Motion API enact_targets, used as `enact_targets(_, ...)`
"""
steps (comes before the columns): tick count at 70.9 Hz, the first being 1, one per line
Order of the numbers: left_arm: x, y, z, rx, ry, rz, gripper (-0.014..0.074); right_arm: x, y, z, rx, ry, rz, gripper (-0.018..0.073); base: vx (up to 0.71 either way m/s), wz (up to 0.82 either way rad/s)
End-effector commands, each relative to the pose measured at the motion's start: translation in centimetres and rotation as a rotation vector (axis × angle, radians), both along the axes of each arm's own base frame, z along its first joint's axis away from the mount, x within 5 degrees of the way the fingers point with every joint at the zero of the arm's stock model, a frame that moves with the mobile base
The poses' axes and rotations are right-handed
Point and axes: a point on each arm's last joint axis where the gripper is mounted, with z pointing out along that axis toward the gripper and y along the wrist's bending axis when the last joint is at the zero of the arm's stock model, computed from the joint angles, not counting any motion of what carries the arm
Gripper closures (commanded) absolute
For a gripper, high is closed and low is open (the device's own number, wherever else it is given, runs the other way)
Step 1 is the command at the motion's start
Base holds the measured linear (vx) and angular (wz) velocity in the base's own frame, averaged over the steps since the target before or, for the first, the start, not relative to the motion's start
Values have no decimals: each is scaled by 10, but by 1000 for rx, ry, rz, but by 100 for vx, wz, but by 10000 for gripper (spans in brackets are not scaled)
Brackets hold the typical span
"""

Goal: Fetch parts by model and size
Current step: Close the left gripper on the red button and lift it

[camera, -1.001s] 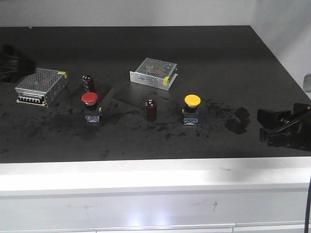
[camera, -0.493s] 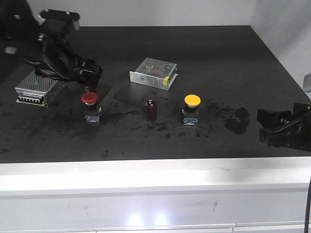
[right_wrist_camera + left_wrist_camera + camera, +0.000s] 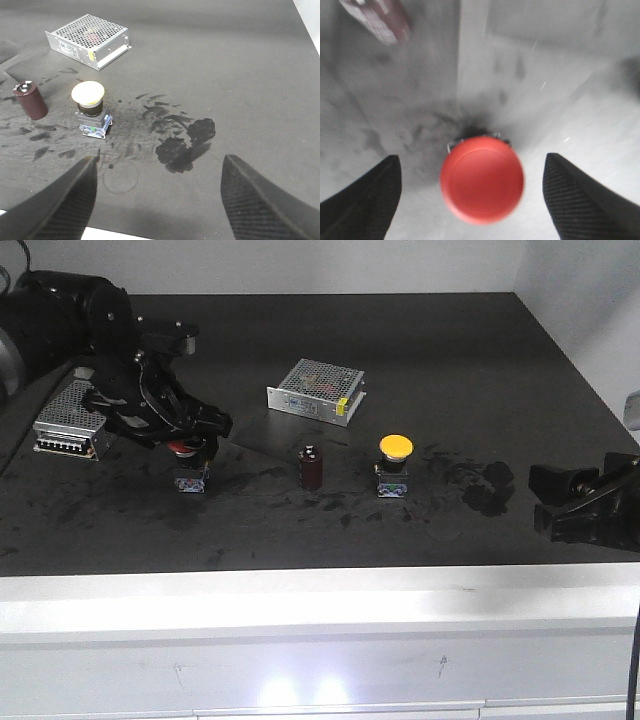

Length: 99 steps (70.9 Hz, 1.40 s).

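The red mushroom-cap switch stands on the dark table at the left, its cap mostly hidden under my left gripper. In the left wrist view the red cap sits midway between the two open black fingers, with a gap on each side. The yellow-capped switch stands right of centre; it also shows in the right wrist view. My right gripper rests open and empty at the table's right edge, well right of the yellow switch.
Two silver mesh-topped boxes lie at the far left and back centre. A maroon capacitor stands between the switches. Dark smudges mark the table. A white ledge runs along the front.
My left arm has swung in from the far left and come down over the red switch, now straddling its cap. The right arm has not moved.
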Motion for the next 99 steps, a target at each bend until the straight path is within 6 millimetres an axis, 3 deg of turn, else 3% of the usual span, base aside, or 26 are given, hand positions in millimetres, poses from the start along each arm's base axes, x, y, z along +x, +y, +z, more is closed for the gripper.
enact_targets(1,-4,-2,29,-36,-92,7,85,3,2,18,17,-108,19,55,0,0)
enact_targets(8,-3,-2,30,-38,-97,7,184,3,2,18,17,-108,19,55,0,0)
enact_targets(24,-5,-8,35,-103,-111,-11,608,3,2,18,16,-105,18,55,0,0)
enact_targets(41,-28,-5,83,-152,-282,-20,605,2,1,17,13,-95,16,55,0,0)
enact_targets(46,-44,0,103,-153,-353,-24,603,2,1,17,13,-95,16,55,0,0)
enact_targets(59,-97,21,131,-137,-498,-25,603,2,1,17,13,-95,16,55,0,0)
enact_targets(72,-157,40,135,-160,-594,-22,603,2,1,17,13,-95,16,55,0,0)
enact_targets(89,-236,65,123,-204,-738,-14,603,2,1,17,13,-95,16,55,0,0)
enact_targets(99,-279,79,106,-217,-781,-14,603,2,1,17,13,-95,16,55,0,0)
